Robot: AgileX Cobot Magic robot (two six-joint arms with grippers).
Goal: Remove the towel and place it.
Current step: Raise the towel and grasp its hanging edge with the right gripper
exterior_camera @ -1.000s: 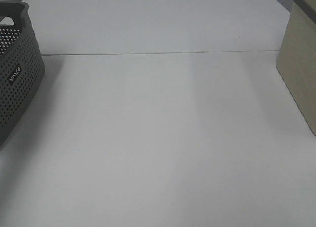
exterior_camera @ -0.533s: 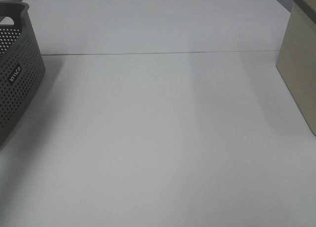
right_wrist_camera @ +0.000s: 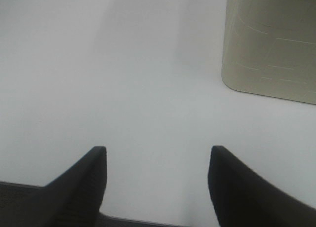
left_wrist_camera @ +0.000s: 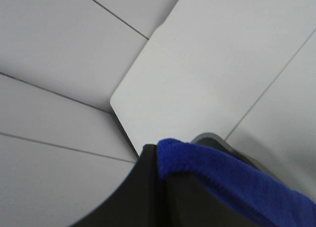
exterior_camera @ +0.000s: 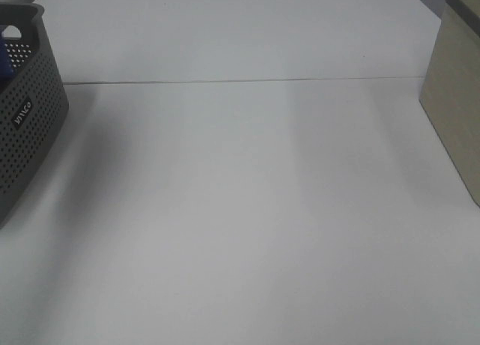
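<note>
The towel (left_wrist_camera: 232, 180) is deep blue, and in the left wrist view a fold of it lies across the black fingers of my left gripper (left_wrist_camera: 163, 170), which is shut on it. In the high view only a sliver of the towel (exterior_camera: 4, 60) shows, inside the grey perforated basket (exterior_camera: 34, 112) at the left edge; the left arm itself is out of that view. My right gripper (right_wrist_camera: 157, 160) hangs open over bare white table with nothing between its fingers.
A beige box (exterior_camera: 457, 97) stands at the right edge of the white table (exterior_camera: 247, 210), and the right wrist view shows the same box (right_wrist_camera: 271, 44) ahead of the open fingers. A seam crosses the table at the back.
A blue sliver of towel has come into sight inside the basket at the high view's left edge. Nothing else has moved.
</note>
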